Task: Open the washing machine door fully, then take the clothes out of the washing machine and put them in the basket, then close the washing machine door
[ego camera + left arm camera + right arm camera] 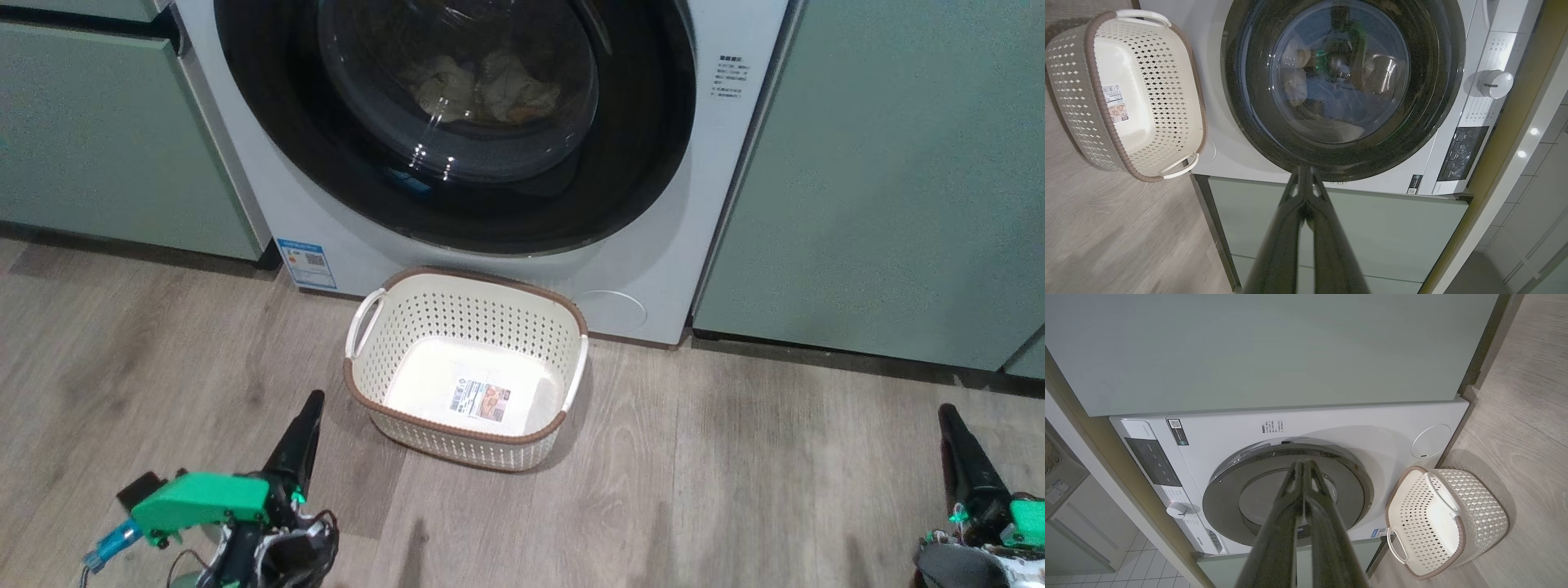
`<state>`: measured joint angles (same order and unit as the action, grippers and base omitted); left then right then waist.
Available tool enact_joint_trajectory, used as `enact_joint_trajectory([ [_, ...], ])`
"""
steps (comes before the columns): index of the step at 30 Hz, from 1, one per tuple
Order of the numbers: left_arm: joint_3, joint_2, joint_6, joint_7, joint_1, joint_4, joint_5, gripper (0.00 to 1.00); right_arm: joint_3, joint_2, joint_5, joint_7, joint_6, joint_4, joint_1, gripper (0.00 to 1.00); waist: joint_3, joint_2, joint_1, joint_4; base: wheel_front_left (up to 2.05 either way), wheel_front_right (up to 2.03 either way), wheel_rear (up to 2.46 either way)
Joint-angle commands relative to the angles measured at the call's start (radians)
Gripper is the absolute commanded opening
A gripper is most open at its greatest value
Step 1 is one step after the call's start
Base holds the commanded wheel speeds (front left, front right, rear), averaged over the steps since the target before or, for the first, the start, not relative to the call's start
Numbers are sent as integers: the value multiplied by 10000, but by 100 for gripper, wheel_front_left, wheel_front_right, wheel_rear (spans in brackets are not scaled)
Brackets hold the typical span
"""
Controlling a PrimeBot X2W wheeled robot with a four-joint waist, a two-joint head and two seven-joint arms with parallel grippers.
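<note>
Black-ringed washing machine door [457,163] looks shut, clothes [482,86] behind its glass, basket [482,282] empty on the floor just in front — opening step pending; left gripper [309,408] and right gripper [949,418] pinched closed, empty — next: hook the door's edge.

Even bright light; glare streaks on washing machine door [433,155]; wrist views bowed at edges.

Black tapered fingers [298,445], green wrist mounts [200,502]
</note>
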<state>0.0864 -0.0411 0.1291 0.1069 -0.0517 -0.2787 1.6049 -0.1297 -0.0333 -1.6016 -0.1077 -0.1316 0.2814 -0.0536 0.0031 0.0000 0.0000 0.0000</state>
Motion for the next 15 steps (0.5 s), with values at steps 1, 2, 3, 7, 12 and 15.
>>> enact_joint_trajectory([
  [1, 269, -91, 16, 60, -562, 339, 42, 0, 164, -169, -74, -52, 9, -367, -542, 0, 0, 0, 0, 0, 0, 0, 0],
  [2, 269, -91, 16, 60, -562, 339, 42, 0, 164, -169, -74, -52, 9, -367, -542, 0, 0, 0, 0, 0, 0, 0, 0],
  [3, 269, -91, 16, 60, -562, 339, 42, 0, 164, -169, -74, -52, 9, -367, -542, 0, 0, 0, 0, 0, 0, 0, 0],
  [7, 269, -91, 16, 60, -562, 339, 42, 0, 164, -169, -74, -52, 9, -367, -542, 0, 0, 0, 0, 0, 0, 0, 0],
  [12, 269, -91, 16, 60, -562, 339, 42, 0, 164, -169, -74, -52, 9, -367, -542, 0, 0, 0, 0, 0, 0, 0, 0],
  [15, 269, -91, 16, 60, -562, 339, 42, 0, 164, -169, -74, -52, 9, -367, -542, 0, 0, 0, 0, 0, 0, 0, 0],
])
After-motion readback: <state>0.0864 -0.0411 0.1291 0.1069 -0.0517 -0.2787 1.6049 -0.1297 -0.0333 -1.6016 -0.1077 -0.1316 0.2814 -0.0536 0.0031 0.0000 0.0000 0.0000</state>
